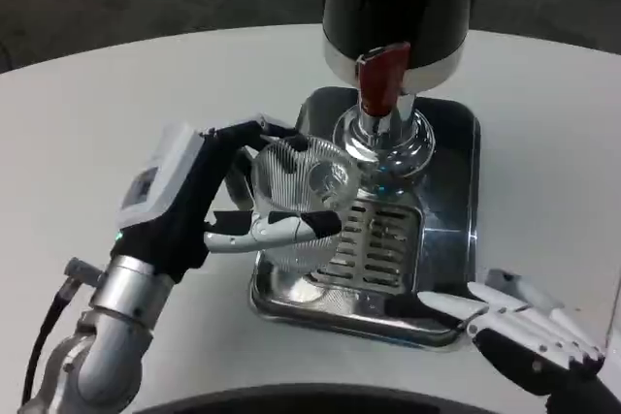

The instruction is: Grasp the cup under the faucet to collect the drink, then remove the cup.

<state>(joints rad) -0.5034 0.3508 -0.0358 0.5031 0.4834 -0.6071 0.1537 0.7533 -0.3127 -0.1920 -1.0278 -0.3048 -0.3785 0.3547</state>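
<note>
A clear ribbed plastic cup is held by my left hand, whose fingers wrap its near and left sides. The cup is tilted, its mouth facing up and toward the faucet. It hangs over the left part of the metal drip tray, just left of the chrome faucet spout with the red tap lever. The black dispenser body stands behind. My right hand hovers with fingers spread above the tray's front right corner, holding nothing.
The slotted grate lies in the tray under the spout. The white round table stretches to the left and back. A dark floor shows beyond the table's far edge.
</note>
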